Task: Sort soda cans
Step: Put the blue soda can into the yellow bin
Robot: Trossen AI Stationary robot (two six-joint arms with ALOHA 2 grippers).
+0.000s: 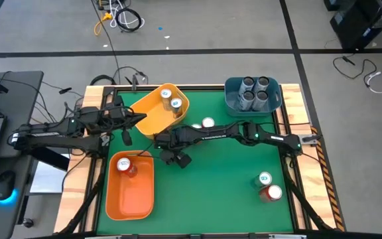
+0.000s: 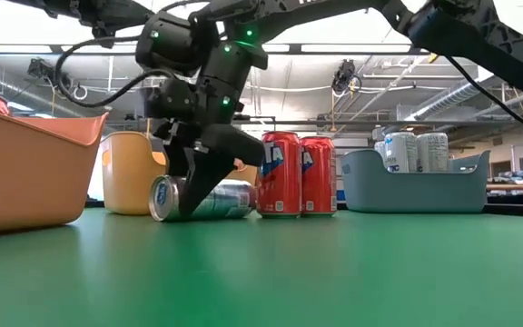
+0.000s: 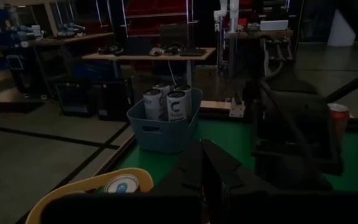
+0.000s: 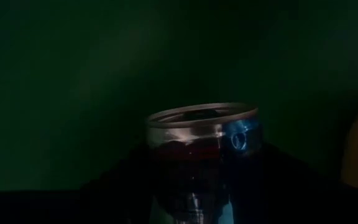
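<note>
The right gripper [image 2: 193, 195] is reaching down to the middle of the green table [image 1: 224, 172], its two dark fingers straddling a silver can [image 2: 202, 200] that is lying on its side on the mat. The fingers are sitting around the can's body, one on each side; whether they are pressing it or just bracketing it cannot be told. In the right wrist view the can's silver rim [image 4: 201, 118] is showing between the fingers.

Two red cans [image 2: 298, 174] are standing upright just behind the lying can, touching each other. Several silver cans [image 1: 254, 91] are standing in the blue bin [image 1: 234, 103] at the far side. Two teal-topped cans [image 1: 171, 98] are sitting in the yellow bin [image 1: 148, 109], one red can [image 1: 126, 166] is resting in the orange bin [image 1: 134, 199], and two more cans [image 1: 268, 187] are standing near the table's right front.

The left gripper [image 1: 134, 119], closed with nothing in it, is hovering beside the yellow bin.
</note>
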